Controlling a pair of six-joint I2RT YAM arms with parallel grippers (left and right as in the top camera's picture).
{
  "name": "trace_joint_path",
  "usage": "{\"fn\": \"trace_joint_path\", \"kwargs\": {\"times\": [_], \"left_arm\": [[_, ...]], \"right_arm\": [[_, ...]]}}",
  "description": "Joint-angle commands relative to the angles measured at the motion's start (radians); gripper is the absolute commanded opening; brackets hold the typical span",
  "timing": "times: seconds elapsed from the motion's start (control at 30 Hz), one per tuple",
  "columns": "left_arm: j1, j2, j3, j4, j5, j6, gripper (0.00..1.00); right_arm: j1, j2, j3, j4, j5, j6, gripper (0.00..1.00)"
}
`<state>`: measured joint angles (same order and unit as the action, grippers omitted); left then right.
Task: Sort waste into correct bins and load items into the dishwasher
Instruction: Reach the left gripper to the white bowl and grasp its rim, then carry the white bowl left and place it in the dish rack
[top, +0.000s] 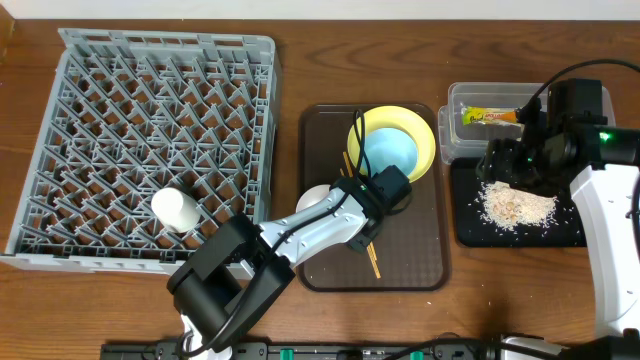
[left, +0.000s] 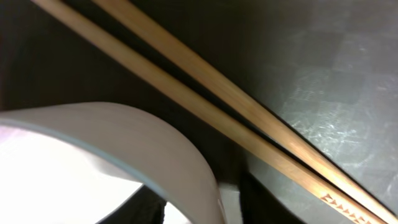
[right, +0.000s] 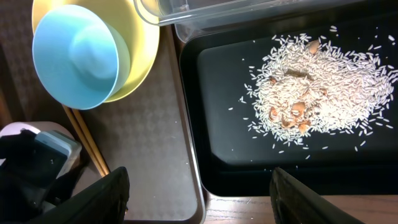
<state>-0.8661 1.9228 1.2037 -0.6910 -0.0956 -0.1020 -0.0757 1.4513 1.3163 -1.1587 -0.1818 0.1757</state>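
Item: chopsticks (left: 249, 118), one pair, lying side by side on the brown serving tray (top: 420, 250). Their long axis runs from the tray's far side, beside the yellow plate (top: 425, 135), down to its near edge. We find the left gripper (top: 385, 190) directly over their middle. In the left wrist view they cross on a diagonal just below it, with the white bowl (left: 124, 137) close alongside. These jaws stand partly open, and they do not yet grip the sticks. The right gripper (right: 199, 186) hangs off the tray's right side by the rice (right: 317, 87), jaws spread wide and empty. We judge the left arm the nearer.
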Motion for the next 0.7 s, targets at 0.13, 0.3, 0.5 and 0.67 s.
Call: {"fn": "trace_joint_path", "kwargs": {"times": [0.13,0.3,0.5,0.67], "left_arm": [[-0.002,0.023,0.017,-0.013,-0.105,-0.001,0.08],[-0.004,-0.029,0.061,-0.041,-0.109,0.024,0.08],[-0.002,-0.156,0.104,-0.063,-0.108,0.079,0.07],[0.044,-0.281,0.104,-0.063,-0.106,0.107,0.08]], "right_arm": [[-0.009,-0.013,0.007,-0.002,0.009,0.010,0.70],[-0.009,-0.013,0.007,-0.002,0.009,0.010,0.70],[-0.009,-0.013,0.007,-0.004,0.009,0.010,0.70],[-0.009,-0.013,0.007,-0.005,0.009,0.010,0.70]]}}
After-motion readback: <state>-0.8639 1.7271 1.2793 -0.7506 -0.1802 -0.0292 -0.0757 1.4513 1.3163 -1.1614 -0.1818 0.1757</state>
